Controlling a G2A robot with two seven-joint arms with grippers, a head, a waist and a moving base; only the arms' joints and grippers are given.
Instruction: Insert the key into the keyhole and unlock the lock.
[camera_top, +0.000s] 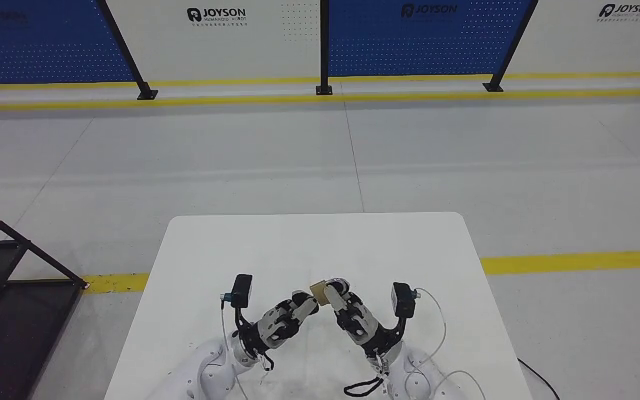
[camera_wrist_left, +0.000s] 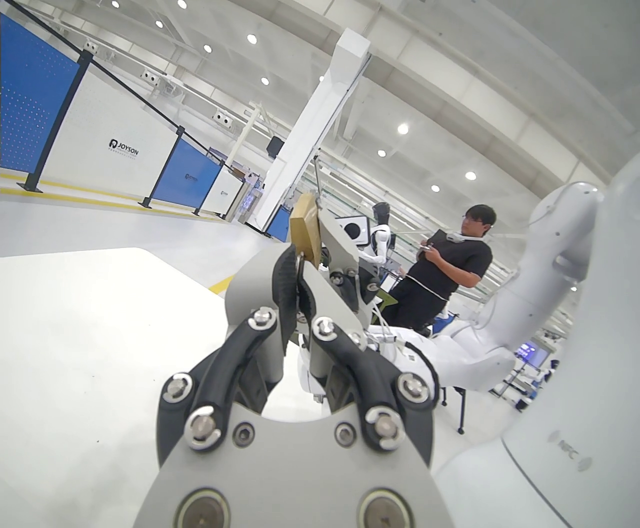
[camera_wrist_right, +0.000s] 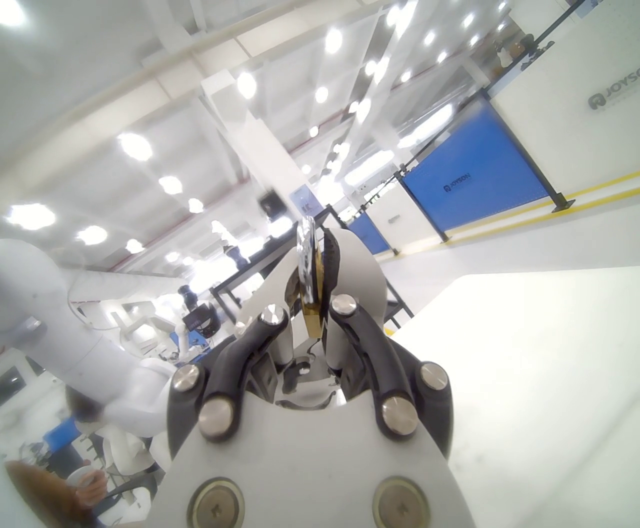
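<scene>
Both grippers are held up over the near part of the white table (camera_top: 300, 240), tips meeting. My right gripper (camera_top: 336, 297) (camera_wrist_right: 318, 265) is shut on a brass padlock (camera_top: 320, 291) (camera_wrist_right: 313, 312); its chrome shackle (camera_wrist_right: 305, 245) sticks out past the fingertips. My left gripper (camera_top: 304, 304) (camera_wrist_left: 296, 272) is shut, its black pads (camera_wrist_left: 285, 280) pinching a thin metal piece, apparently the key (camera_wrist_left: 301, 257). That piece points at the brass padlock (camera_wrist_left: 306, 230) just beyond the tips. The pads hide most of the key, and I cannot tell whether it sits in the keyhole.
The white table has bare surface ahead and to both sides of the grippers. A dark metal frame (camera_top: 30, 265) stands off the table's left side. Blue and white barrier panels (camera_top: 420, 35) line the far floor.
</scene>
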